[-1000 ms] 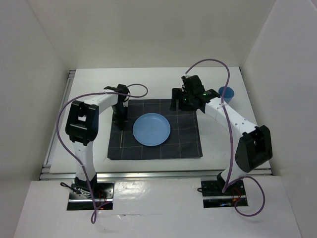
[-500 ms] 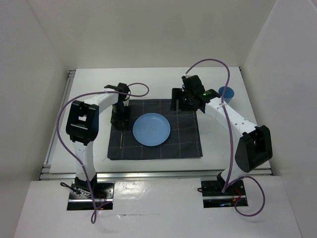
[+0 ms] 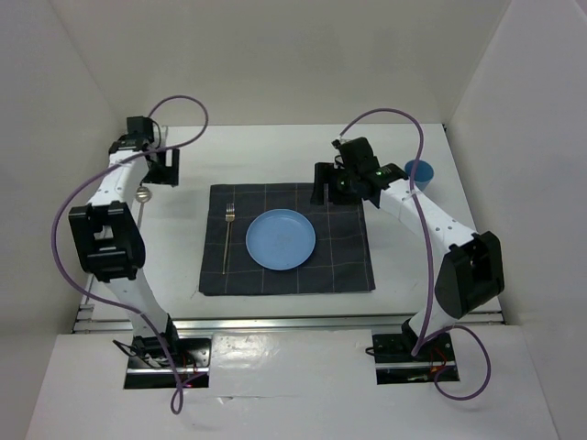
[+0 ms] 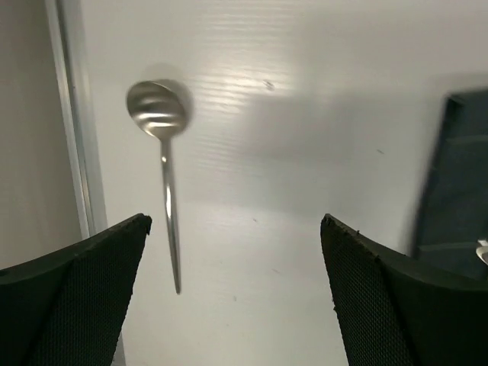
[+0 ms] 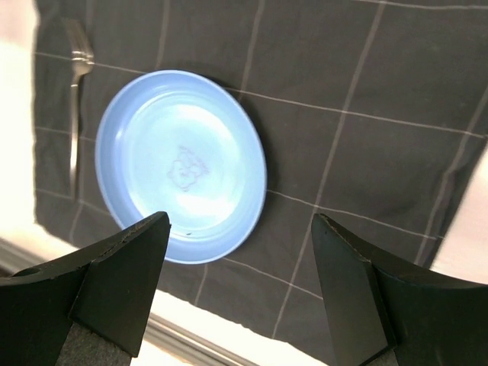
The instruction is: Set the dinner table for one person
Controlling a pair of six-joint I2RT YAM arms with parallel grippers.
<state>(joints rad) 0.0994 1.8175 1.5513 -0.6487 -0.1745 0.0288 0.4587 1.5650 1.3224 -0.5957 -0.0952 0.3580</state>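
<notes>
The dinner table [image 3: 275, 156] is a white top with aluminium rails. On it lies a dark checked placemat [image 3: 348, 257] with a blue plate [image 3: 281, 239] in the middle and a fork [image 3: 227, 236] left of the plate. My left gripper [image 3: 158, 174] hovers open at the far left over a metal spoon [image 3: 142, 193]. In the left wrist view the spoon [image 4: 164, 168] lies just inside the left finger [image 4: 84, 297], untouched by the gripper [image 4: 235, 221]. My right gripper [image 3: 323, 192] hangs open and empty above the mat's far edge. In its wrist view the right gripper [image 5: 240, 217] looks down on the plate [image 5: 183, 164].
A blue cup [image 3: 419, 171] stands at the back right, behind the right arm. White walls close the table in on three sides. The left rail [image 4: 72, 114] runs close beside the spoon. The placemat's edge [image 4: 457, 183] shows right of the left gripper.
My left gripper opened, left the fork lying on the placemat and swung far left to above the spoon. The right arm barely shifted.
</notes>
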